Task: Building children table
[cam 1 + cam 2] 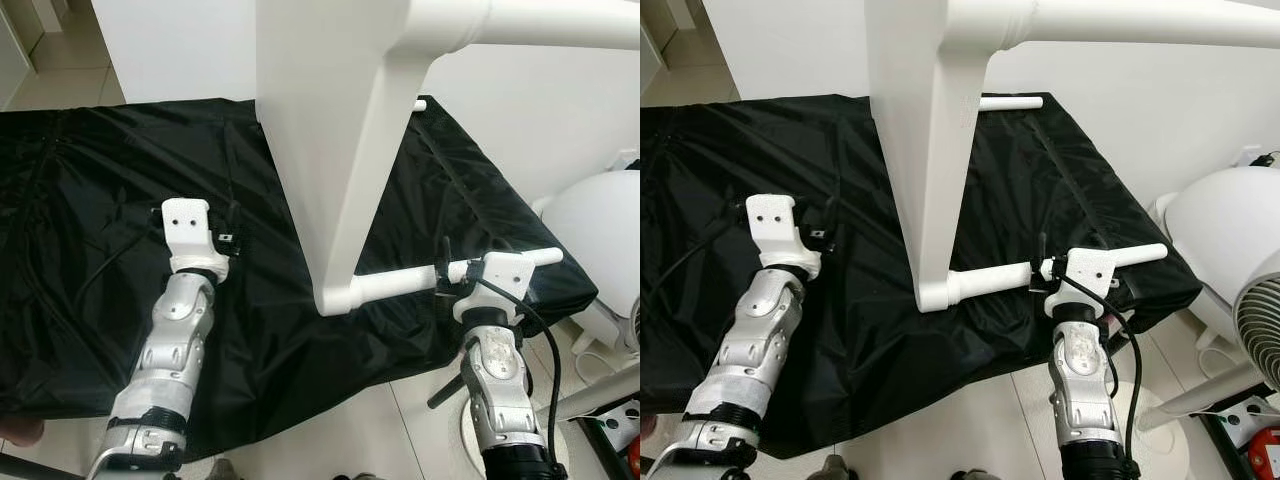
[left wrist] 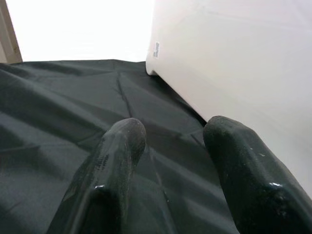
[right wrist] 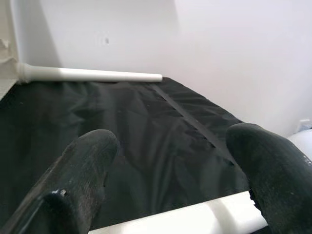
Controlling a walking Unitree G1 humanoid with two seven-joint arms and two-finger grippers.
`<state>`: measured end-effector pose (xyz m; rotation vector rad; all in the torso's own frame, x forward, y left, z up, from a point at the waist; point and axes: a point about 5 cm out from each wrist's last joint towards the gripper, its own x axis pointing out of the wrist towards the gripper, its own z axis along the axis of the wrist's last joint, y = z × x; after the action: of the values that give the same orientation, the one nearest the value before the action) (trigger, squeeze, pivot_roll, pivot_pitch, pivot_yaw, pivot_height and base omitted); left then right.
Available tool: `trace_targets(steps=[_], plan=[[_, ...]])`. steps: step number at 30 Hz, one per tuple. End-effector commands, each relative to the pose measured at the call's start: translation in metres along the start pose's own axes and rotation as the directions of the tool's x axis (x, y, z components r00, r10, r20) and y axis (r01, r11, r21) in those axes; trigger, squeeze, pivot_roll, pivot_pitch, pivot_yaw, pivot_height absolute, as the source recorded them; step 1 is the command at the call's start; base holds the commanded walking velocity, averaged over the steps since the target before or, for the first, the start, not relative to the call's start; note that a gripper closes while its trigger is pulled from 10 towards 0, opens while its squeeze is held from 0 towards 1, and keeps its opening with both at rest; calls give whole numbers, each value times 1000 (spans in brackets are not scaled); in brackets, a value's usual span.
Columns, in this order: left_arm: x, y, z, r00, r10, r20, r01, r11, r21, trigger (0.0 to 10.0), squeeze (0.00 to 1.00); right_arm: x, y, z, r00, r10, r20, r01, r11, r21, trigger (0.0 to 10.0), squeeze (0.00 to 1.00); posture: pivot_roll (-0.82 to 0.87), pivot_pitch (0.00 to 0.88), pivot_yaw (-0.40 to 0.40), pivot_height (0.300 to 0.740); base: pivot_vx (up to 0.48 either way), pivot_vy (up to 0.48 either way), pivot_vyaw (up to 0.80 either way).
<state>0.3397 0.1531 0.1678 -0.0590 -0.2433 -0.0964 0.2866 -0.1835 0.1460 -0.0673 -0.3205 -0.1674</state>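
left eye view: white tabletop (image 1: pixel 330 150) stands on edge on the black cloth (image 1: pixel 100 200), three legs fitted.

left wrist view: left gripper (image 2: pixel 168 141) released, at its 9 o'clock.

right wrist view: right gripper (image 3: pixel 173 146) spread above the near leg (image 3: pixel 195 218), unclenched.

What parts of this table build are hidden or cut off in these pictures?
- Table top: cut by the head views' upper edge.
- Upper leg: runs off the right edge.
- Near leg under right claw: part lies below the right wrist view's edge.
- Black cloth: hides the surface beneath.
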Motion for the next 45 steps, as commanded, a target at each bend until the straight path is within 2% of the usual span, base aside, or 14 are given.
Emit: trace_targets(steps=[1,7,13,18,24,32,35,45], plan=[[0,4,-2,1000,19,-1,-19,1000,2,10000,0,-2,2,-3,1000,3,-3,-3,1000,-10,10000,0,43,66,-34,740,0,0,0],[2,1,-6,1000,11,0,-11,1000,2,10000,0,-1,5,-2,999,32,2,-32,999,-28,10000,0,33,38,-50,740,0,0,0],[2,-7,-7,1000,-9,13,9,1000,-5,10000,0,7,1,0,999,42,-2,-42,998,-41,10000,0,32,22,-120,740,0,0,0],[-2,-1,-13,999,39,-4,-39,999,-22,10000,0,17,-1,4,997,76,10,-75,995,-61,10000,0,21,14,-140,740,0,0,0],[-4,8,-15,997,81,2,-81,997,-18,10000,0,20,0,4,996,93,4,-93,993,-70,10000,0,23,12,-158,740,0,0,0],[-2,11,-12,996,91,12,-91,996,1,10000,0,21,4,2,994,110,-1,-110,992,-68,10000,0,32,18,-142,740,0,0,0],[4,15,-3,997,72,24,-73,997,33,10000,0,24,6,2,995,100,13,-99,993,-56,10000,0,50,37,-77,740,0,0,0],[15,16,7,999,39,35,-41,998,53,10000,0,29,6,4,998,59,38,-57,997,-45,10000,0,52,29,-5,740,0,0,0]])
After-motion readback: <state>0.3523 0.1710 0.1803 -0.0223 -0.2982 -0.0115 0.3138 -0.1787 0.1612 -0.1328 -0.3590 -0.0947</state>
